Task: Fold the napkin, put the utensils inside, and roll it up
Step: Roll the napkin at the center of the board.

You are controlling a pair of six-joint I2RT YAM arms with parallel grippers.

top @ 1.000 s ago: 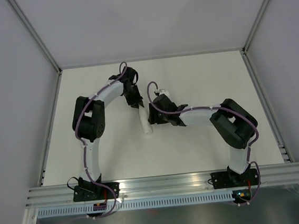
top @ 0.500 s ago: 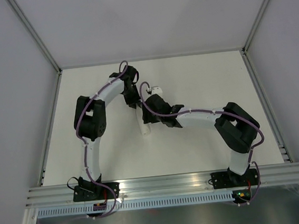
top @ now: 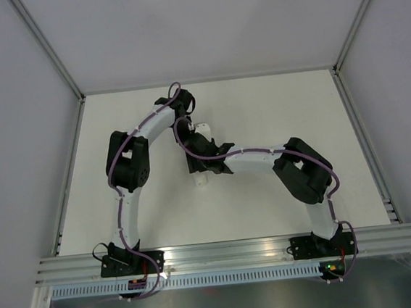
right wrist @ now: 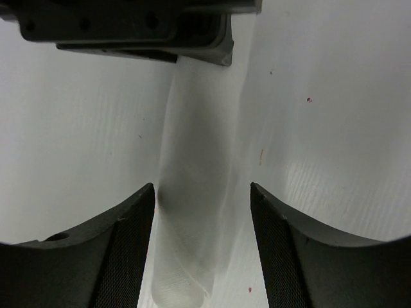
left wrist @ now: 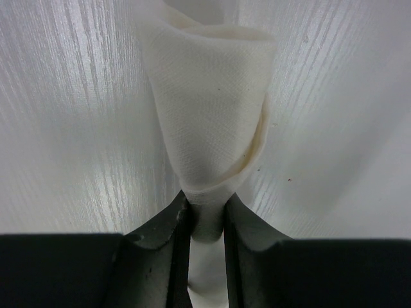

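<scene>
We see our left pincer [left wrist: 207, 217] clamped on the rolled white napkin [left wrist: 209, 109], our right pincer [right wrist: 202, 189] spread wide astride it, on the tabletop [right wrist: 334, 128]

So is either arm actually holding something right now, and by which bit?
The left fingers pinch the rolled napkin partway along. The right fingers stand open astride the roll, not gripping it.

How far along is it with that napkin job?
The napkin already looks rolled into a tube. The left end effector pinches it partway along; the right end effector stands open astride it. No utensils show; perhaps they are inside. Left: probably just release.
</scene>
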